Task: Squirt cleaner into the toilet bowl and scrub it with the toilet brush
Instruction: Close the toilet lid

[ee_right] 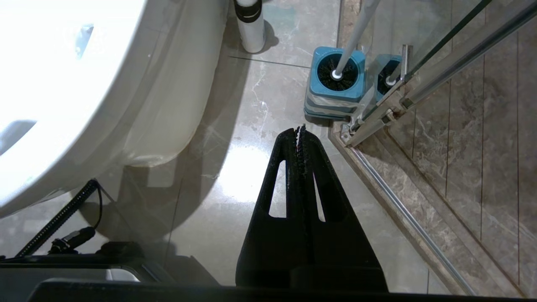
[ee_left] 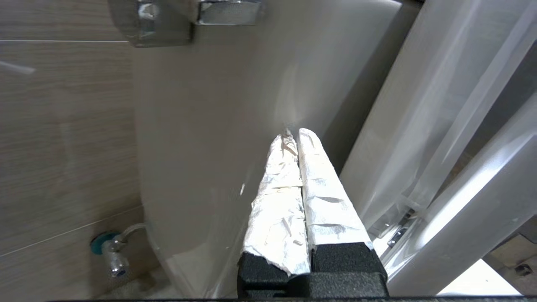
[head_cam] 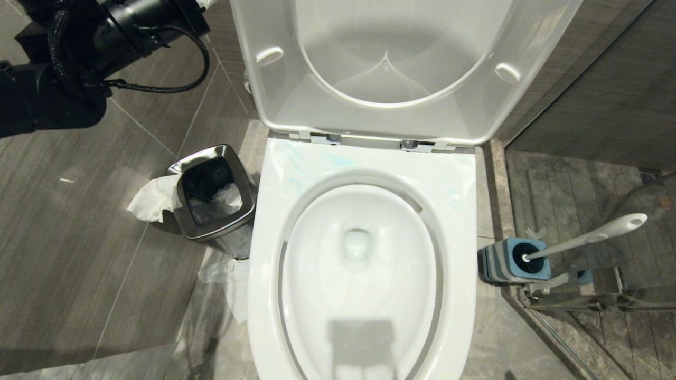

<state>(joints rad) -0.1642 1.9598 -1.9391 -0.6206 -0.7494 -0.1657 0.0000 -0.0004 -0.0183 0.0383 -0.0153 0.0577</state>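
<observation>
currently toilet bowl (head_cam: 364, 264) open, lid up, faint cleaner (head_cam: 296, 166) streaks on rear rim, toilet brush (head_cam: 586, 237) in blue holder (head_cam: 515, 261) beside glass door, steel bin (head_cam: 214, 192) left, left gripper (ee_left: 293, 138) pinched together by tank, right gripper (ee_right: 300, 130) closed above floor

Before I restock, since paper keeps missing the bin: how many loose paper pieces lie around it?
2: one tissue draped at the bin's left rim, one crumpled sheet on the floor before it. More may hide inside.

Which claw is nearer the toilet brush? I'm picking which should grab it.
Right claw: shut, just short of the toilet brush. Left claw: shut, up beside the tank.
</observation>
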